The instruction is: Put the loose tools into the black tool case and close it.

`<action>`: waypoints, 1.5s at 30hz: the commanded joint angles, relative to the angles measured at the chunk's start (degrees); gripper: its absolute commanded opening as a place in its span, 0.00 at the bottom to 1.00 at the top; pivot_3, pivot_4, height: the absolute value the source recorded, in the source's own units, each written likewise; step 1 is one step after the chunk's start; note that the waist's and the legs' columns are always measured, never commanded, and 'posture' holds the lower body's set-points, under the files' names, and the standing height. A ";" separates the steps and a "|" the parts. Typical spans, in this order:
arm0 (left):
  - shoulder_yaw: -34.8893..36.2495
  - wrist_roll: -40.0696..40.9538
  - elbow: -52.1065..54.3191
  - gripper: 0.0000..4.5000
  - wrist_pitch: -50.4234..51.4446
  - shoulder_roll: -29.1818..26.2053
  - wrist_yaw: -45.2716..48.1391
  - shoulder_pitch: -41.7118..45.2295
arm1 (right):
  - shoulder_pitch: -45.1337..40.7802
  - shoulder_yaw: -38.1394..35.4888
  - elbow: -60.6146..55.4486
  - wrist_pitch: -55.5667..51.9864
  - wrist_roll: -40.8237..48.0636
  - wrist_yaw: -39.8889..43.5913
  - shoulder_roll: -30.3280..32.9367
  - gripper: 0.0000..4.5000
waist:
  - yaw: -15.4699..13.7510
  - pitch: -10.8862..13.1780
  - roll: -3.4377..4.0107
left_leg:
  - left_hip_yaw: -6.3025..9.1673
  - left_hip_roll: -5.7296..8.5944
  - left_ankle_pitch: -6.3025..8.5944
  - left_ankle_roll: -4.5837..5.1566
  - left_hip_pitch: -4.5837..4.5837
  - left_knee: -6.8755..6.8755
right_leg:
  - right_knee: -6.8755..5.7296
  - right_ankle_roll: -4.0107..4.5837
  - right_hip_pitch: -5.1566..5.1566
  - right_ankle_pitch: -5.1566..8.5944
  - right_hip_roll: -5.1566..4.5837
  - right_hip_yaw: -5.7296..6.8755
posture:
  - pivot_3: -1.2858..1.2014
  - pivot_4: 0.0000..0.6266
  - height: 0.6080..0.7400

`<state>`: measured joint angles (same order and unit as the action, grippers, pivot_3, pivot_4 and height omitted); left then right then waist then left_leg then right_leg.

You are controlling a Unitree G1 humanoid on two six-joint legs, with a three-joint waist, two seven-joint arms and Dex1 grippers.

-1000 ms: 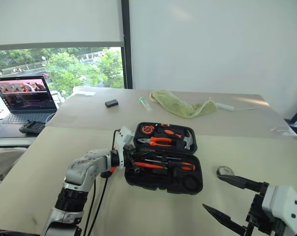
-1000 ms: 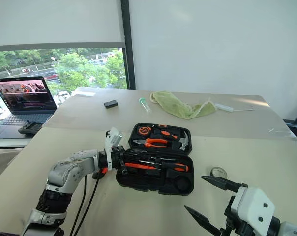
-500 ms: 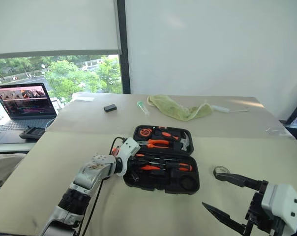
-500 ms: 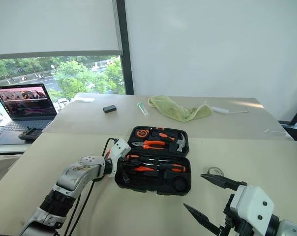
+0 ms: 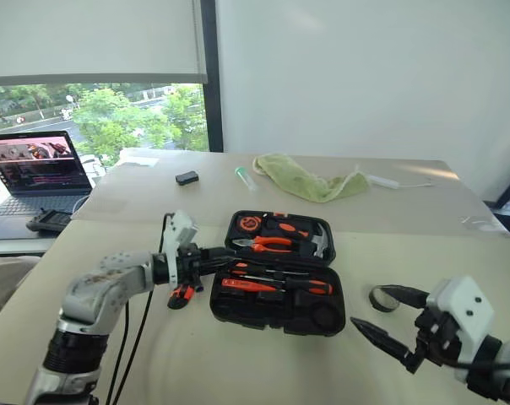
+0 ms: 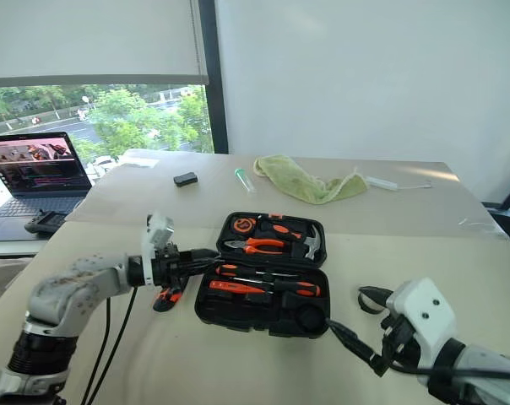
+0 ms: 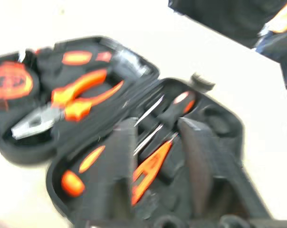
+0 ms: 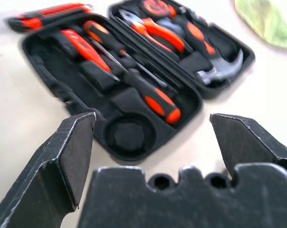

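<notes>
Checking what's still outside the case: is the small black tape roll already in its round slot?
No, the tape roll lies on the table right of the open black tool case.

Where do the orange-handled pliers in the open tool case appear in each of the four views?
Left eye view: pliers in the far half of the black tool case, near picture centre.
Right eye view: pliers in that same far half, centre.
Left wrist view: pliers beside the round orange tape measure.
Right wrist view: pliers in the half beyond the screwdrivers.
Shared landmark: the steel hammer, in the pliers' half.
</notes>
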<state>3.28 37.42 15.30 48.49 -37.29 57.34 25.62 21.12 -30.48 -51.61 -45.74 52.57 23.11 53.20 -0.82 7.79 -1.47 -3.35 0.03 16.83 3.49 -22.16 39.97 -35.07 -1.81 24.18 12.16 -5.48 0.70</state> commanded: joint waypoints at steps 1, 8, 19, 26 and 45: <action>-0.05 3.77 6.87 0.70 -0.60 -5.64 7.52 0.65 | -7.95 4.35 5.55 -12.10 3.13 -5.22 6.38 1.00 | 0.10 0.10 -0.09 | -0.01 0.01 0.00 0.00 -0.04 0.00 | 0.01 0.01 0.02 0.00 0.01 -0.01 | 0.52 0.24 1.00; -3.02 7.60 14.22 0.98 0.05 -8.06 9.92 1.25 | -20.89 13.20 18.59 -23.29 1.65 -7.36 8.49 1.00 | -0.30 0.21 -0.09 | -0.03 0.04 0.01 0.04 -0.13 0.02 | 0.08 0.02 0.05 0.01 0.03 0.02 | 0.52 0.24 1.00; -5.17 7.51 16.54 1.00 -1.73 -6.74 7.63 1.53 | -34.63 30.12 30.18 -23.68 -10.22 -1.77 7.85 0.70 | 0.26 0.23 -0.07 | -0.06 0.04 0.00 0.04 -0.12 0.04 | 0.06 -0.13 0.06 -0.07 0.18 -0.01 | 0.52 0.24 1.00; -5.05 6.25 16.19 1.00 -3.61 -6.42 5.51 -0.24 | -37.00 35.77 33.58 -15.73 -19.21 4.45 8.18 0.37 | 0.14 0.23 -0.06 | -0.06 0.06 0.00 0.04 -0.14 0.07 | 0.08 -0.17 0.06 -0.08 0.17 0.00 | 0.52 0.24 1.00; -2.50 3.05 15.58 1.00 -6.10 -8.23 0.68 -4.27 | -50.97 51.76 13.58 -22.69 -18.57 17.25 6.82 0.01 | -0.13 0.35 0.04 | -0.01 0.09 0.00 0.03 -0.21 0.18 | 0.04 -0.17 0.12 -0.12 0.05 0.09 | 0.52 0.24 1.00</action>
<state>-0.12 40.48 30.22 43.65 -44.90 57.99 21.18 -29.71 21.05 -36.09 -67.96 35.10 39.14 58.20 -0.95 8.14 -1.43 -3.37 0.11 16.83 3.52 -22.40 40.23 -35.02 -2.00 24.30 12.04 -5.44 0.78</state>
